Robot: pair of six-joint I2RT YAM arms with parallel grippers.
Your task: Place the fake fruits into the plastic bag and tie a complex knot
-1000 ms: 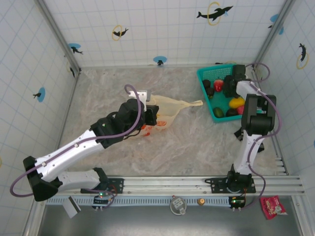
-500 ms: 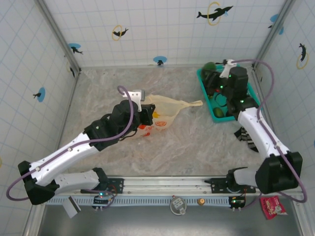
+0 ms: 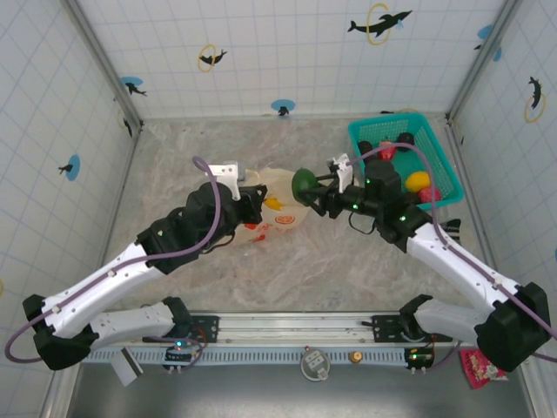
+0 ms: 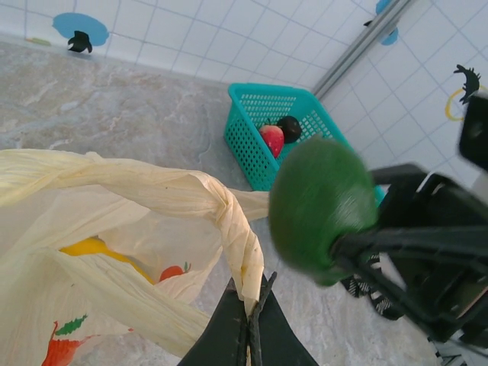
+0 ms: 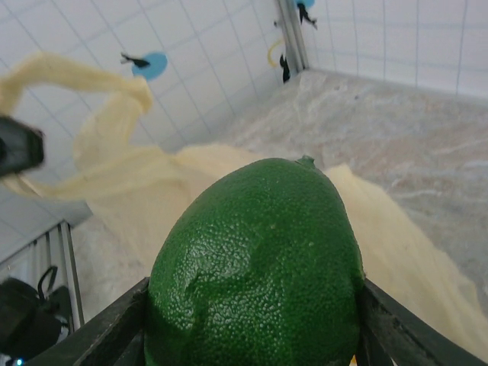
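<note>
Left jaws pinching plastic bag [image 4: 114, 183], right jaws clamping green fruit [image 5: 255, 259], bag's contents veiled

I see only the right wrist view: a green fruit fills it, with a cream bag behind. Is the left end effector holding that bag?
Observer: Yes. The left end effector is shut on one loop handle of the plastic bag.
Operator: Where is my fruit relative to the bag?
Observer: In the top view, the green fruit is beside the bag's right edge.
Operator: What is in the basket?
Observer: The teal basket holds a red fruit, a yellow fruit and a dark one.
</note>
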